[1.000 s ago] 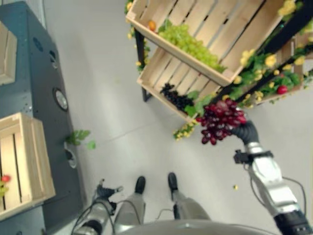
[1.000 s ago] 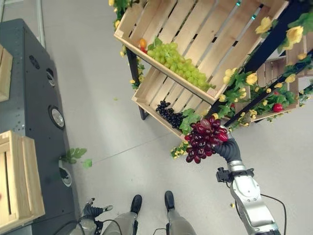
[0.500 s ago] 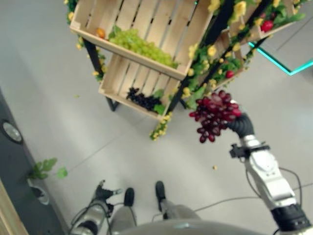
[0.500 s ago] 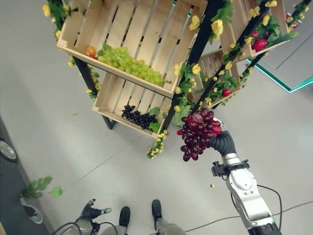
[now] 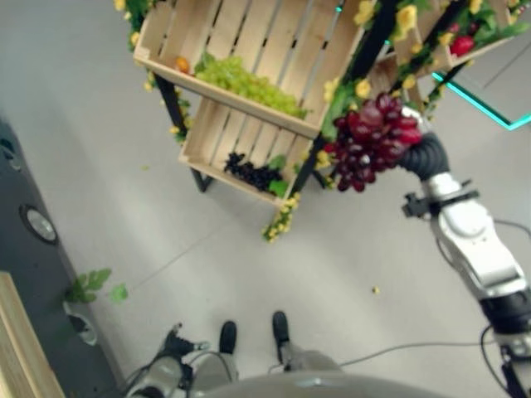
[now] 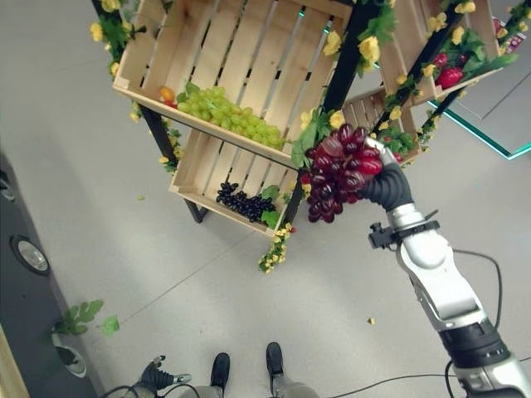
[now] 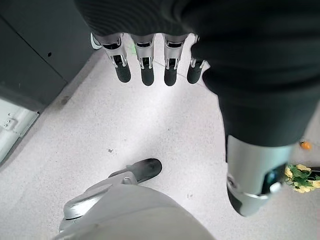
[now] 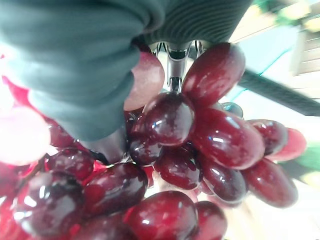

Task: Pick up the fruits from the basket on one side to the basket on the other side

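Note:
A bunch of dark red grapes (image 6: 336, 170) hangs in the air in front of the black post of a shelf rack, with my right hand (image 6: 388, 184) shut on its top. From the wrist the grapes (image 8: 200, 130) press close against the dark cover and fingers. The rack's upper wooden crate (image 6: 249, 58) holds green grapes (image 6: 224, 116) and an orange fruit (image 6: 167, 94). The lower crate (image 6: 207, 162) holds black grapes (image 6: 241, 201). My left hand (image 5: 176, 342) hangs low beside my leg, its fingers (image 7: 145, 65) straight and holding nothing.
Yellow flowers and green leaves wind round the rack's black frame. Crates at the rack's right side hold red fruit (image 6: 449, 77). A dark grey cabinet (image 5: 25, 215) stands at the left, with a wooden crate's edge (image 5: 21, 348) at its near end. A leafy sprig (image 6: 83, 317) lies on the floor.
The view has swung away from the left cabinet toward the rack. My right arm has lifted the red grapes higher and closer to the rack's post. The left hand stays low.

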### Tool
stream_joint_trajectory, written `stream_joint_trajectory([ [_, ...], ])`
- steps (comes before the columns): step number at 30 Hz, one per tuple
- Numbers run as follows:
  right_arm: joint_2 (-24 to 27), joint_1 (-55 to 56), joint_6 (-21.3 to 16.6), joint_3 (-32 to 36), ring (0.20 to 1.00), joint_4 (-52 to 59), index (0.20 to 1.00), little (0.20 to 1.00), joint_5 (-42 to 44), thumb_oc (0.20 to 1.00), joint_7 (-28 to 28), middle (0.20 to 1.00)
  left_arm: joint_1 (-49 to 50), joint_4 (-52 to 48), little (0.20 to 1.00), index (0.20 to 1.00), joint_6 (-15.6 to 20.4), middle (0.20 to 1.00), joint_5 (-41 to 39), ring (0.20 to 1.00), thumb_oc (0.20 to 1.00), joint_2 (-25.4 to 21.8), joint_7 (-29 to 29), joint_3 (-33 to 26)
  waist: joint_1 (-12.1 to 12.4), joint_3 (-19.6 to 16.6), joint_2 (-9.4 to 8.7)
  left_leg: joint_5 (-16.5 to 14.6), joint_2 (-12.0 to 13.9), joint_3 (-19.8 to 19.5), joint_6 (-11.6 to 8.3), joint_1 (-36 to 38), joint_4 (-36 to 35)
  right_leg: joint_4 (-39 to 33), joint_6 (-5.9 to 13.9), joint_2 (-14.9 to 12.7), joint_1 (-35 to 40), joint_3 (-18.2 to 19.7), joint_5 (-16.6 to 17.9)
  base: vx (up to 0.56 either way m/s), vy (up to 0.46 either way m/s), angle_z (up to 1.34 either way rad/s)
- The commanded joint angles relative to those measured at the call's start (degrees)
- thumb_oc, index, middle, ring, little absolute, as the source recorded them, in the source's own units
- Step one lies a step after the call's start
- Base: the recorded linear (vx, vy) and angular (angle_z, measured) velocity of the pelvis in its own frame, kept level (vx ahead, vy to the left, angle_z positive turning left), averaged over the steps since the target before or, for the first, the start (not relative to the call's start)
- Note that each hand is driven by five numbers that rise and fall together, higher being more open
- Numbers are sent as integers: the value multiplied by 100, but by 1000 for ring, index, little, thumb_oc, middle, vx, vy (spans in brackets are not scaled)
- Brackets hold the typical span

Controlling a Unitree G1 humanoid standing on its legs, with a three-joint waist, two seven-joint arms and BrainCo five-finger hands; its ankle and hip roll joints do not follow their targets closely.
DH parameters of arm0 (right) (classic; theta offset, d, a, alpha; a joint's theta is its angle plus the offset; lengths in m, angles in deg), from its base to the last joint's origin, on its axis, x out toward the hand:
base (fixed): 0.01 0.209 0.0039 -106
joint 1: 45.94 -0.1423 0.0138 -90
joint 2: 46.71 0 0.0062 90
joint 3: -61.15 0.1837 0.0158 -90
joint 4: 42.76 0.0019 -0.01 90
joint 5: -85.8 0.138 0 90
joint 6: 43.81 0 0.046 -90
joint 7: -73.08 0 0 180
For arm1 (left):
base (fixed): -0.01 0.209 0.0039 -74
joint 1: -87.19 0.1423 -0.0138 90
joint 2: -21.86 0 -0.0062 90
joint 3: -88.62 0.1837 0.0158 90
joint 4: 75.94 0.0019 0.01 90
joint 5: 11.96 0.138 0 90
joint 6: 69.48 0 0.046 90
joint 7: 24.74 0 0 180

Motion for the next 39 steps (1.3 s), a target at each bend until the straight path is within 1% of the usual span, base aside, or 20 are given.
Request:
stream_joint_trajectory([
  [1, 18, -748, -133, -84, 200, -100, 200, 200, 266, 200, 227, 200, -131, 343, 1000, 1000, -22, 1000, 88, 1000, 1000, 95, 18, 418, 211, -251, -3, -145, -29, -181, -59, -164, -189, 68, 354, 132, 265, -123, -735, 10, 8, 3],
  [4, -97, -984, -94, -299, 200, -187, 200, 200, 318, 200, 234, 200, -134, 326, 1000, 1000, -29, 1000, 70, 1000, 1000, 99, 15, 476, 253, -228, -3, -141, -36, -208, -56, -175, -184, 68, 349, 124, 266, -148, -736, 3, 8, 6],
  [9, -635, -1387, -29, -634, 200, -321, 200, 200, 239, 200, 418, 200, -123, 282, 1000, 1000, -64, 1000, 120, 1000, 1000, 107, -73, 592, 418, -179, -17, -116, -58, -320, -46, -235, -180, 63, 350, 73, 271, -282, -735, 7, 12, 10],
  [10, -636, -1389, -30, -635, 200, -322, 200, 200, 239, 200, 418, 200, -123, 282, 1000, 1000, -64, 1000, 120, 1000, 1000, 107, -73, 591, 416, -179, -17, -115, -58, -321, -46, -235, -180, 63, 350, 73, 271, -283, -736, 7, 1, 16],
  [12, -786, -1665, 6, -793, 200, -443, 200, 200, 181, 200, 531, 200, -118, 218, 1000, 1000, -71, 1000, 159, 1000, 1000, 87, -96, 675, 517, -144, -51, -98, -65, -380, -46, -280, -171, 66, 350, 50, 260, -354, -730, 2, 3, 17],
  [14, -819, -1810, 28, -853, 200, -525, 200, 200, 140, 200, 576, 200, -125, 199, 1000, 1000, -75, 1000, 186, 1000, 1000, 75, -108, 706, 546, -126, -70, -86, -61, -407, -50, -306, -166, 65, 355, 42, 254, -386, -728, 4, 2, 10],
  [17, -906, -2279, 83, -1057, 200, -860, 200, 200, 141, 200, 732, 200, -105, 144, 1000, 1000, -73, 1000, 235, 1000, 1000, 20, -135, 808, 677, -100, -123, -73, -70, -489, -50, -339, -165, 66, 363, 16, 255, -472, -732, 13, 7, 24],
  [20, -904, -2758, 108, -1226, 200, -1302, 200, 200, 186, 200, 860, 200, -118, 176, 1000, 1000, -68, 1000, 229, 1000, 1000, -4, -162, 853, 754, -83, -173, -59, -90, -555, -55, -361, -165, 66, 365, -3, 265, -539, -740, 15, 14, 12],
  [22, -785, -3149, 148, -1373, 200, -1591, 200, 200, 226, 200, 902, 200, -121, 217, 1000, 1000, -67, 1000, 216, 1000, 1000, -45, -166, 918, 820, -89, -225, -41, -96, -609, -65, -380, -168, 65, 366, -15, 278, -590, -747, 24, 8, 21],
  [24, -749, -3270, 134, -1432, 200, -1711, 200, 200, 275, 200, 931, 200, -126, 231, 1000, 1000, -62, 1000, 210, 1000, 1000, -41, -168, 926, 823, -85, -234, -37, -101, -631, -68, -386, -166, 66, 366, -26, 286, -620, -751, 18, 7, 15],
  [25, -593, -3626, 149, -1567, 200, -2047, 200, 200, 355, 200, 977, 200, -138, 266, 1000, 1000, -58, 1000, 186, 1000, 1000, -61, -166, 971, 859, -88, -272, -28, -115, -686, -79, -392, -169, 69, 370, -45, 299, -680, -755, 14, 14, 18],
  [29, -397, -4045, 133, -1737, 200, -2500, 200, 200, 542, 200, 1003, 200, -160, 305, 1000, 1000, -32, 1000, 123, 1000, 1000, -92, -153, 1035, 884, -81, -311, -8, -131, -757, -98, -421, -169, 80, 363, -68, 308, -769, -776, 9, 13, 13],
  [30, -292, -4257, 131, -1811, 200, -2765, 200, 200, 631, 200, 1023, 200, -182, 326, 1000, 1000, -26, 1000, 95, 1000, 1000, -107, -148, 1073, 895, -84, -334, 3, -147, -799, -111, -428, -173, 84, 352, -75, 323, -813, -792, 14, 11, 21],
  [31, -293, -4261, 130, -1814, 200, -2767, 200, 200, 631, 200, 1023, 200, -183, 326, 1000, 1000, -26, 1000, 95, 1000, 1000, -106, -148, 1072, 893, -83, -332, 3, -148, -801, -111, -428, -173, 84, 352, -75, 324, -815, -793, 24, 21, 24],
  [32, -164, -4387, 137, -1856, 200, -2960, 200, 200, 692, 200, 1028, 200, -185, 334, 1000, 1000, -22, 1000, 46, 1000, 1000, -115, -136, 1089, 886, -87, -351, 8, -155, -838, -124, -436, -175, 91, 339, -84, 329, -867, -813, 18, 12, 16],
  [34, -72, -4463, 140, -1895, 200, -3094, 200, 200, 737, 200, 1023, 200, -189, 350, 1000, 1000, -23, 1000, 2, 1000, 1000, -115, -130, 1095, 879, -99, -364, 10, -174, -869, -132, -440, -182, 90, 333, -92, 340, -905, -824, 24, 14, 9],
  [39, 267, -4600, 150, -1939, 200, -3484, 200, 200, 759, 200, 1021, 200, -160, 351, 1000, 1000, -20, 1000, -77, 1000, 1000, -118, -115, 1109, 830, -128, -358, 14, -201, -939, -165, -433, -183, 94, 311, -106, 366, -985, -875, 25, 15, 12],
])
